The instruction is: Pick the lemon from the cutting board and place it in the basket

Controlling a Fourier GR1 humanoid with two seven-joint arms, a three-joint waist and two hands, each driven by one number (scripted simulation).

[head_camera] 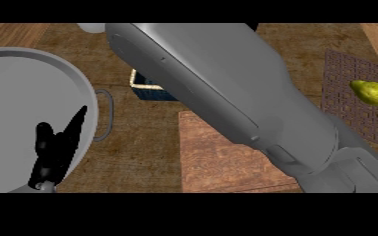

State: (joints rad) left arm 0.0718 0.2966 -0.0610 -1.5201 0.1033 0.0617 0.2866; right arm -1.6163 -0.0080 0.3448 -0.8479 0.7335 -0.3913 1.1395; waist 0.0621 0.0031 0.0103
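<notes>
My right forearm [221,90] crosses the view from the lower right to the top left and covers much of the counter; its hand does not show. Under it, part of the dark blue basket [148,89] with a pale rim peeks out at the left of the arm. The wooden cutting board [221,160] lies at the lower middle, and its visible part is bare. No lemon shows anywhere. My left hand [55,150] rests at the lower left, open with its fingers pointing up, holding nothing.
A large grey round pan [37,80] with a loop handle [105,115] fills the left side, behind my left hand. At the right edge a yellow-green pear-like fruit [366,91] lies on a brown woven mat [347,95].
</notes>
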